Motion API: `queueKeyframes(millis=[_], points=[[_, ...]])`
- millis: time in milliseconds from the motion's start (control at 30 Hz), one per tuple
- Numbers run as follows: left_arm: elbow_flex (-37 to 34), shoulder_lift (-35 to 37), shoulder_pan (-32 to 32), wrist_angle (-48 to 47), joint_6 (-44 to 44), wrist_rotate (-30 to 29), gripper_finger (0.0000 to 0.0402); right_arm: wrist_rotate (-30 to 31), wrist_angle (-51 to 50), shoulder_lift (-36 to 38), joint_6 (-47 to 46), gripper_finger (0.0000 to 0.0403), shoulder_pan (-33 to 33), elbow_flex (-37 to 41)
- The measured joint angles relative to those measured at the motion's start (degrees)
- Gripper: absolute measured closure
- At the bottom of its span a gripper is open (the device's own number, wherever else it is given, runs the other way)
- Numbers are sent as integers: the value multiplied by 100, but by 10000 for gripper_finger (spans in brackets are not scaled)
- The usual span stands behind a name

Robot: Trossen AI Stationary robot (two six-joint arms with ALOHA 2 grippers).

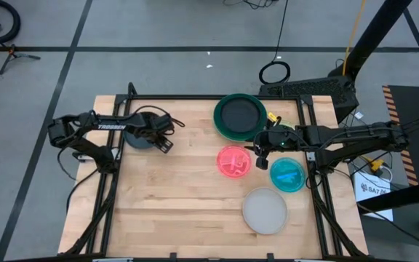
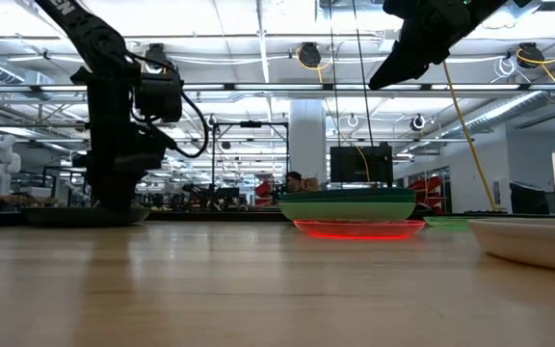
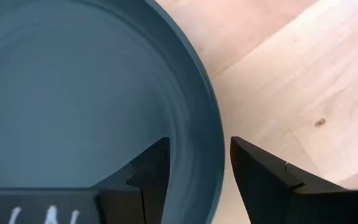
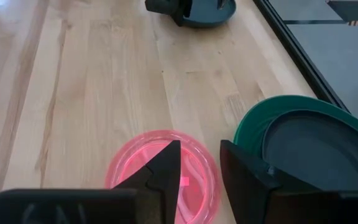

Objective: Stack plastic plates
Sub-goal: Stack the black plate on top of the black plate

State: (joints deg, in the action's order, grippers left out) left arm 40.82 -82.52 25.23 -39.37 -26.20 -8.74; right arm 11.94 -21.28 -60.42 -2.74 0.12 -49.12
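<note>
Straddling the rim of the round dark grey plastic plate (image 3: 73,93) at the table's far left, the left gripper (image 3: 199,168) stood with fingers apart, while the right gripper (image 4: 199,165), jaws also parted, hovered above the small translucent pink plate (image 4: 163,177) right of centre

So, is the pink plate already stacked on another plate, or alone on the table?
Alone. The pink plate lies flat on the bare table, beside the green plate, nothing under or inside it.
</note>
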Motion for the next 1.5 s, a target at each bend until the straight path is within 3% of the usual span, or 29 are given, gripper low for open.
queueKeyframes(millis=[633, 1067, 1500], points=[[0, -1, -260, 3, -224, -378, 227, 0, 0, 0, 17, 298, -1, 0], [31, -616, -467, 80, -159, -629, 230, 11, -2, -2, 17, 298, -2, 0], [104, -593, -670, -178, 26, -975, 377, 20, -2, -2, 20, 298, -2, 0]])
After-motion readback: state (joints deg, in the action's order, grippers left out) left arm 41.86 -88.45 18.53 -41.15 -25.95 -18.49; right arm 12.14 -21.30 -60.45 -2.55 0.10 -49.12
